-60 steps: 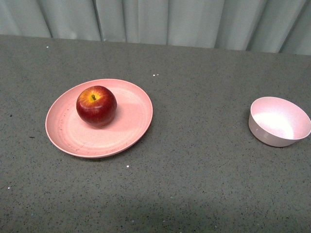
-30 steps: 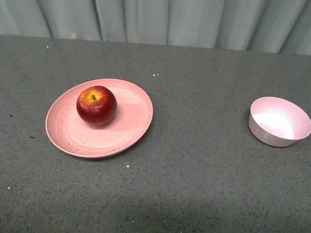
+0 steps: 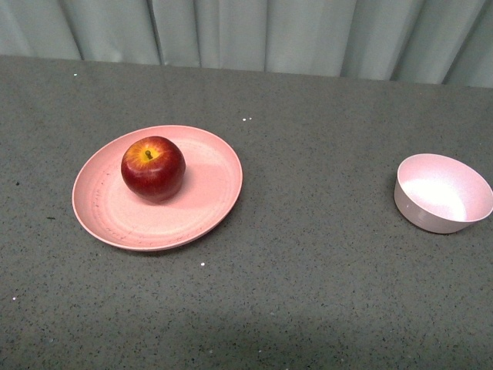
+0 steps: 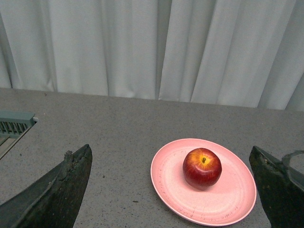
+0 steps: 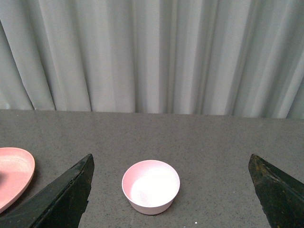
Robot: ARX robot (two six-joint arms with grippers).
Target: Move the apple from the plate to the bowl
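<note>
No shift since before — apple (image 3: 152, 168) on plate (image 3: 202, 210), bowl (image 3: 433, 220) apart — left gripper (image 4: 168, 151), right gripper (image 5: 171, 159) splayed, empty.

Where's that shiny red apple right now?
In the front view, the glossy dark-red apple sits on the wide salmon-pink plate on the left, far from the small pale pink bowl on the right.

The light is soft and even. The apple (image 3: 152, 168) has a small shiny spot and a faint shadow on the plate (image 3: 204, 206). Ahead of the right gripper (image 5: 171, 157), the bowl (image 5: 151, 186) glows white inside.
</note>
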